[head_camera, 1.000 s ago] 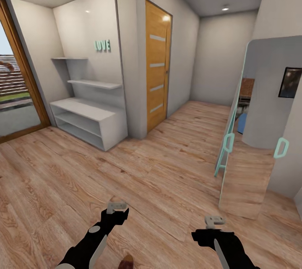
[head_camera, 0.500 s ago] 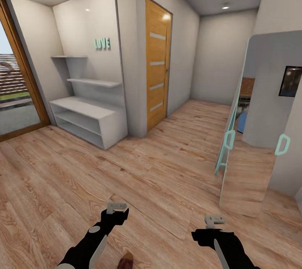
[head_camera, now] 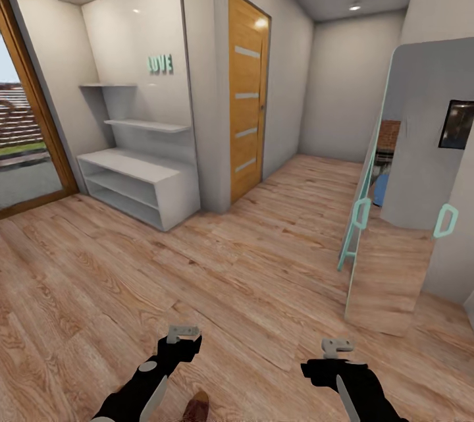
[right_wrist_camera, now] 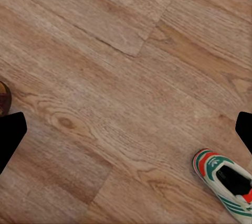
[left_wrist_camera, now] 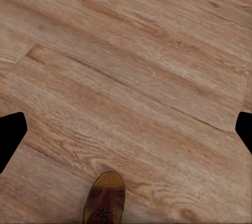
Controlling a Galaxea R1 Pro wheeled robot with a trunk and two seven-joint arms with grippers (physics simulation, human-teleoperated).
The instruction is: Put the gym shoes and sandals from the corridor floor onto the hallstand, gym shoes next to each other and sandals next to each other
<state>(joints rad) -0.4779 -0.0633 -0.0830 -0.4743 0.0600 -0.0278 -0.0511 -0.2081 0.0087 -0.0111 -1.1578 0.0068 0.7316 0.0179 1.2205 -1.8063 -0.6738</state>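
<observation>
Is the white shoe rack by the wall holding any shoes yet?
Empty: the hallstand shows a bare top and bare open shelves; a sandal lies on the floor.

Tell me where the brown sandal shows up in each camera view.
Head view: sandal at the bottom edge, between the two arms.
Left wrist view: sandal at the bottom edge, toe visible.
Right wrist view: a dark brown sliver at the left edge, possibly a sandal.
Shared landmark: the wood plank floor.

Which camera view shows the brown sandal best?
The left wrist view: the sandal lies on the wood floor, toe and strap visible. The head view catches its tip; the right wrist view, a brown edge.
</observation>
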